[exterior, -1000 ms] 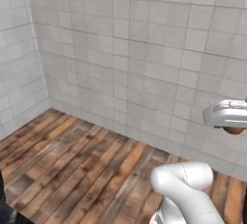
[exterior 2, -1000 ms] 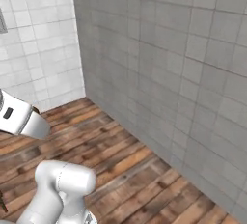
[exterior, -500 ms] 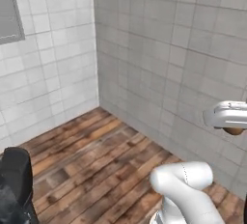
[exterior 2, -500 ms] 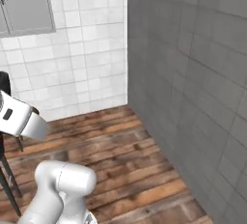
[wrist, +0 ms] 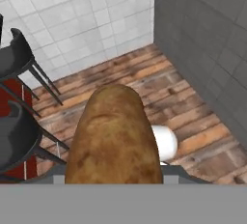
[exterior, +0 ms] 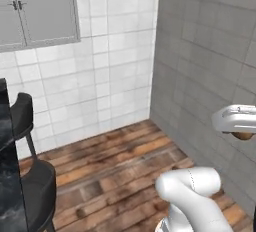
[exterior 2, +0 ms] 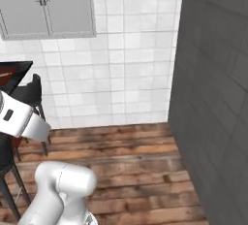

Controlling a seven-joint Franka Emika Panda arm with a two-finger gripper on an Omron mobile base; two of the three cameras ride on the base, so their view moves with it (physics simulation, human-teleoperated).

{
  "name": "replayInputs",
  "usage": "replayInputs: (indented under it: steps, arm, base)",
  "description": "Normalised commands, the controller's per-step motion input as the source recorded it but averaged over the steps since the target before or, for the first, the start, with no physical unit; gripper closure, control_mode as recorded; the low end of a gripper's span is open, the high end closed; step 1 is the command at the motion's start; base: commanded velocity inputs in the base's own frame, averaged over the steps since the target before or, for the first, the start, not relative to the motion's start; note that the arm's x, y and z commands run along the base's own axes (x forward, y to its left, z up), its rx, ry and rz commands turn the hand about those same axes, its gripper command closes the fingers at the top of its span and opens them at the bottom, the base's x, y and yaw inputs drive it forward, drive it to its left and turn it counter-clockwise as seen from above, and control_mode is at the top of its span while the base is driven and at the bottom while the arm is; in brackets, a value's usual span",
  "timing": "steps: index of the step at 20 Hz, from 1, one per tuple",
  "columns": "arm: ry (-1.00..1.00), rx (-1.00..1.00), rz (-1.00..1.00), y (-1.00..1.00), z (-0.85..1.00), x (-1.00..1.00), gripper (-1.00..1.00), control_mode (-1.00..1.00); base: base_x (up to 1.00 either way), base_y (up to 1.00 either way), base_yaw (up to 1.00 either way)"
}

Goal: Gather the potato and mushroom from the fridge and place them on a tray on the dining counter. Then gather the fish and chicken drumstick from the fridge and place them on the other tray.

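Observation:
A large brown potato [wrist: 113, 141] stands close in the hand view, and my gripper is shut on it with the fingertips hidden behind it. At the right edge of the left base view, my gripper [exterior: 239, 126] hangs high over the floor with a brown bit of the potato [exterior: 243, 136] under it. The dining counter's black veined slab [exterior: 7, 176] shows at the far left there, and its dark top [exterior 2: 12, 70] appears in the right base view. Its red base [wrist: 21, 169] sits behind the stools in the hand view.
Dark stools [exterior: 31, 178] [wrist: 17, 126] stand by the counter. A grey wall cabinet [exterior: 40, 8] [exterior 2: 48, 6] hangs on the white tiled wall. A grey tiled wall [exterior: 210, 66] meets it in a corner on the right. Wooden floor [exterior: 115, 161] lies below.
The whole picture has swept sideways as the base turned: the wall cabinet, the stools and the counter came into view. The potato stays in my gripper.

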Motion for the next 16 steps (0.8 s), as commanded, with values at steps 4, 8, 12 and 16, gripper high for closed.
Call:
replayInputs:
  steps: [4, 8, 12, 16]
  arm:
    - [0.0, 0.0, 0.0, 0.0, 0.0, 0.0, 1.0, 1.0]
    - [0.0, 0.0, 0.0, 0.0, 0.0, 0.0, 1.0, 1.0]
    - [0.0, 0.0, 0.0, 0.0, 0.0, 0.0, 1.0, 1.0]
    - [0.0, 0.0, 0.0, 0.0, 0.0, 0.0, 1.0, 1.0]
  base:
    - [0.89, -0.17, 0.48]
    - [0.81, -0.19, 0.49]
    - [0.56, -0.28, 0.49]
    - [0.22, -0.5, 0.47]
